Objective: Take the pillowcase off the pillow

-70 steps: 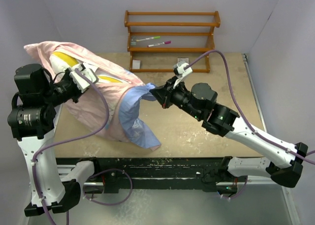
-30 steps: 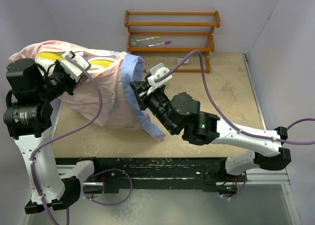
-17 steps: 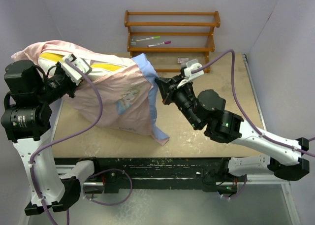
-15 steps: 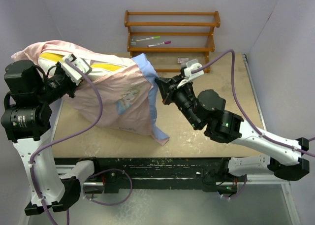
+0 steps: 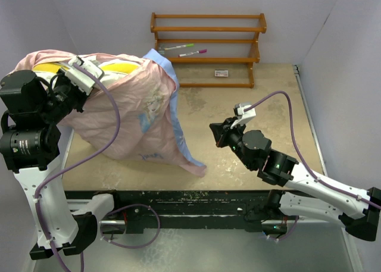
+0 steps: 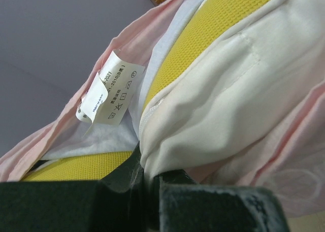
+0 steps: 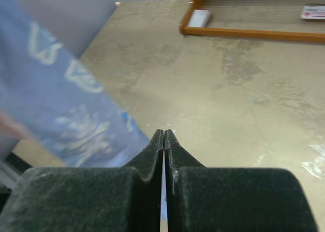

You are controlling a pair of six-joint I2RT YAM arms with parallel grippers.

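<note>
Two grippers, only one loaded. Right gripper (image 7: 163, 136) was the free one: jaws pressed together on nothing, over the table (image 5: 256, 93), nose pointing left. Pillowcase (image 5: 128, 114) lay to its left, near but not touching. Its blue hem trailed down onto the tabletop and filled the left side of the right wrist view.

Case was turned mostly pink side out. It hung as a sack from upper left down to that lower-right hem, so its long axis ran diagonally toward my right arm.

Further back and up, left gripper (image 6: 147, 184) was clamped on a fold of the cream pillow (image 6: 218, 105), beside its yellow band (image 6: 218, 19) and a care label (image 6: 109, 92). That end was held raised at the table's left edge.

Judgement: pillow anchored on the left and loose hem nearest the right arm, so the strip-off pull belonged to the right, away from the left. Right jaws would need opening first.

Wooden rack (image 5: 208, 29) stood at the far wall, well apart from all this.
</note>
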